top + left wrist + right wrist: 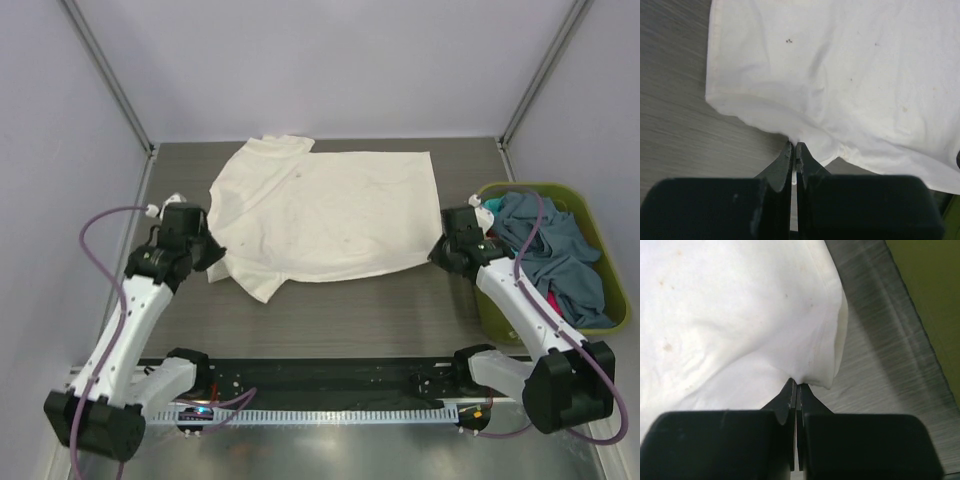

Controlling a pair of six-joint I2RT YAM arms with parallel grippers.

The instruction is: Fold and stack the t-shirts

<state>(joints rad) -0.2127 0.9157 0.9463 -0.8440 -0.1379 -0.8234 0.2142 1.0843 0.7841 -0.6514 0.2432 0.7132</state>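
Cream tee point(330, 215) is spread on the table point(380, 315). Its left edge is pinched between the pressed-together fingers of the left gripper point(794, 146), its right edge likewise by the right gripper point(796, 383).

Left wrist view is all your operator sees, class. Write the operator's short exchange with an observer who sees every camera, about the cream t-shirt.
Operator: Does the right tool hold it too?
Observer: Yes, the right tool is shut on the right edge of the cream t-shirt.
Operator: What lies beyond that edge?
Observer: A green basket holding a grey-blue t-shirt.
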